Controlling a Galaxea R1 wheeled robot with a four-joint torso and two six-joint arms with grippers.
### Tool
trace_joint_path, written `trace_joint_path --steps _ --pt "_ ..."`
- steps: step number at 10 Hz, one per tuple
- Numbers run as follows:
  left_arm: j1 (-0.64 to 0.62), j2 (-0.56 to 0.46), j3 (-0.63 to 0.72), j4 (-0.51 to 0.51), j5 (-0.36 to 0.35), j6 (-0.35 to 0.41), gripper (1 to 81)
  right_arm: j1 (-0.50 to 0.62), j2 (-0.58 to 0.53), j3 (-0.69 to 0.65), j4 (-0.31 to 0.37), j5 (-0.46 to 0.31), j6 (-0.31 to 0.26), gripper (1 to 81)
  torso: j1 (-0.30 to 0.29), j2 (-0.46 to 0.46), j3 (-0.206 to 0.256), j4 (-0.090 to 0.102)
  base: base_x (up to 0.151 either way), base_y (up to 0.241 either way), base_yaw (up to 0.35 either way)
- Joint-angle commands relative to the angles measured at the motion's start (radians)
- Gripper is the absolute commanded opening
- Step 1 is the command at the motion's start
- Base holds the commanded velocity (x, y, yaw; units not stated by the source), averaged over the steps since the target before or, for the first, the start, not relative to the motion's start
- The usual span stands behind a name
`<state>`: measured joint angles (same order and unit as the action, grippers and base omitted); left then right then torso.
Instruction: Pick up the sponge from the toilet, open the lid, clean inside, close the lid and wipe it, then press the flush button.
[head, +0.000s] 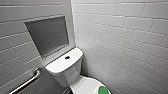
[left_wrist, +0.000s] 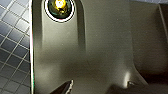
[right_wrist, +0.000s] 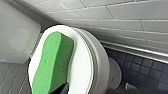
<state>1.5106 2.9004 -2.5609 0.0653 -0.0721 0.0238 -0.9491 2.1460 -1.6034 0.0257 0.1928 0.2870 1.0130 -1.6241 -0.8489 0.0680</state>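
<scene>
My right claw (right_wrist: 62, 89) shows as one dark tip at the near end of the sponge (right_wrist: 53, 65). I cannot tell how far open it is, or whether it touches or holds anything. The sponge lies flat on the shut lid (right_wrist: 81, 62) of the toilet (right_wrist: 101, 65), well away from the tank (head: 65, 65) and close to the lid's rim. Of my left claw (left_wrist: 65, 87) I see one dark tip against a plain dark panel, and I cannot tell its opening either. Behind the lid the tank stands in the corner, with the dark round button (head: 67, 57) in the middle of its top. Above the tank a niche (head: 48, 35) is set into the wall. A grab bar (head: 27, 81) slants along that wall beside the tank. White wall tiles (head: 130, 37) run along the toilet's other side.
</scene>
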Motion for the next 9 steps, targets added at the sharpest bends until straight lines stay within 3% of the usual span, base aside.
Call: trace_joint_path --steps 1,4,6,9 --pt "-0.013 -0.009 0.004 -0.002 0.066 0.001 81.1 0.135 -0.019 0.022 0.005 -0.079 0.001 81.1 0.000 0.000 0.000 0.000 0.000 0.000 0.000" --pt "-0.013 -0.007 0.004 -0.001 0.066 0.001 81.1 0.172 0.051 -0.010 0.005 -0.084 0.003 81.1 0.000 0.000 0.000 0.000 0.000 0.000 0.000" --pt "-0.013 -0.003 0.004 -0.002 0.067 -0.002 81.1 0.197 0.137 -0.079 0.023 -0.145 0.014 81.1 0.000 0.000 0.000 0.000 0.000 0.000 0.000" --pt "-0.013 -0.001 0.004 -0.002 0.068 -0.007 81.1 0.247 0.165 -0.102 0.023 -0.147 0.095 81.1 0.000 0.000 0.000 0.000 0.000 0.000 0.000"
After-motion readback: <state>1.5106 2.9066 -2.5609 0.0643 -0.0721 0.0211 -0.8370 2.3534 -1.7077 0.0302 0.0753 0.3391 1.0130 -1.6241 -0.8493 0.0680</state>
